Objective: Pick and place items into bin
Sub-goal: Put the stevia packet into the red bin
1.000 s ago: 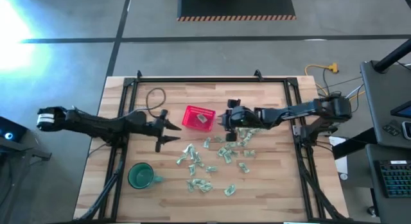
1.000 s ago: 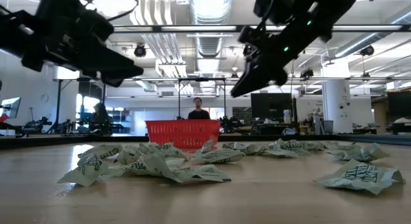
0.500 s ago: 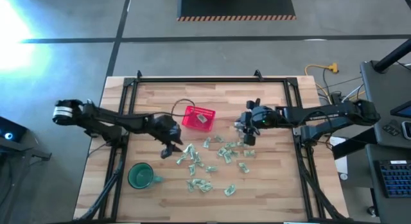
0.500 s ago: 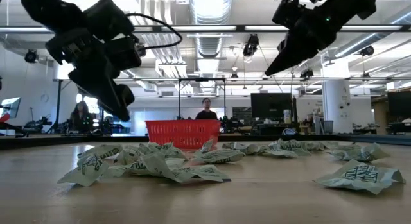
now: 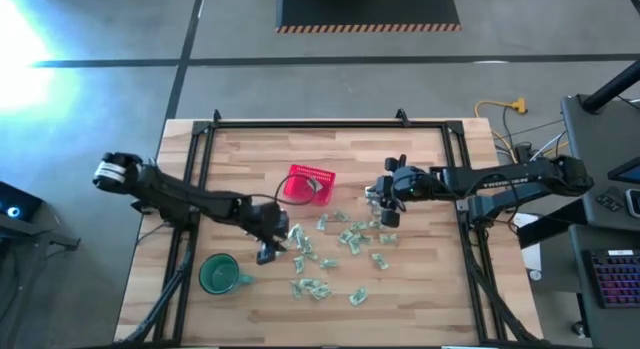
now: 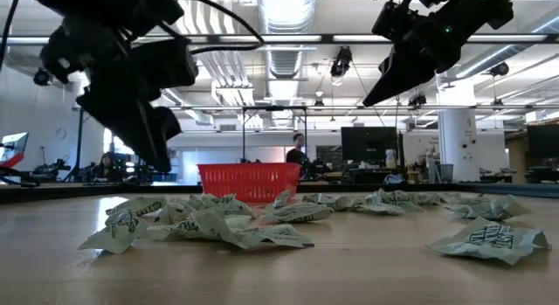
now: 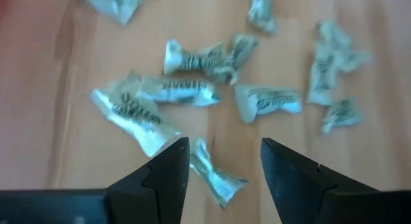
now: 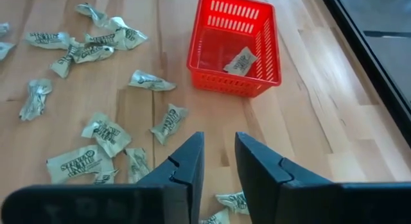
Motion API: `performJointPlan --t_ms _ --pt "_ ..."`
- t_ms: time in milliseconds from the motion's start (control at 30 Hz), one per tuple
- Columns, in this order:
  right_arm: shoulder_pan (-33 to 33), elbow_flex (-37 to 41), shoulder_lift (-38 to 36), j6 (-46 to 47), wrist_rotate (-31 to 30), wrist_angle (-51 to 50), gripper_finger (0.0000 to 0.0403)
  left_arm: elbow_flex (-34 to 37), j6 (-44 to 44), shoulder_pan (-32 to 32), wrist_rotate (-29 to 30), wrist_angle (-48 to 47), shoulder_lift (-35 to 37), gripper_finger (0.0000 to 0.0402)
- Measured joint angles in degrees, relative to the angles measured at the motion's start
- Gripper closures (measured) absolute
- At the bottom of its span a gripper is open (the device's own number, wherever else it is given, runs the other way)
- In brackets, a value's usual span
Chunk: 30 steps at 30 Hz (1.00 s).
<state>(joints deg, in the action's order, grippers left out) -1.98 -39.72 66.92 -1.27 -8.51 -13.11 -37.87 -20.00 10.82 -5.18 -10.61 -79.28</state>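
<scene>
Dark left fingers drop over the candy pile while the right arm backs off from the basket.

The left gripper [image 7: 218, 163], jaws partly open, has swung from beside the red basket [image 5: 309, 184] down to the near-left edge of the scattered wrapped pieces [image 5: 335, 251], with one crinkled piece [image 7: 215, 176] lying just between its fingertips; a pick looks imminent. The right gripper [image 8: 218, 163], fingers narrowing and holding nothing, has pulled away from the basket and hangs above the pile's right side. One wrapped piece [image 8: 240, 61] lies inside the basket; nearly all the rest remain on the wooden table [image 5: 420, 289], so most of the job remains.
</scene>
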Motion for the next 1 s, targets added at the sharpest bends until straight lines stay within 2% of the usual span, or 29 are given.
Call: performJointPlan --t_ms 233,500,700,833,1000 --pt "0.0 0.0 0.0 -0.2 0.0 0.1 0.0334 -0.2 -3.5 2.8 5.4 -1.0 -3.5 0.0226" --pt "0.0 0.1 0.0 -0.2 0.0 0.0 0.0335 -0.3 -3.8 3.2 5.6 -0.3 -7.6 0.0226" --pt "0.0 0.3 0.0 -0.4 0.0 0.1 0.0335 -0.3 -3.8 3.2 5.7 -0.4 -7.7 0.0232" --pt "0.0 0.4 0.0 -0.4 0.0 0.0 0.0335 -0.2 -3.7 3.2 5.3 -0.5 -6.8 0.0267" --pt "0.0 0.5 0.0 -0.4 0.0 0.1 0.0335 -0.2 -3.7 3.2 5.3 -0.5 -6.6 0.0337"
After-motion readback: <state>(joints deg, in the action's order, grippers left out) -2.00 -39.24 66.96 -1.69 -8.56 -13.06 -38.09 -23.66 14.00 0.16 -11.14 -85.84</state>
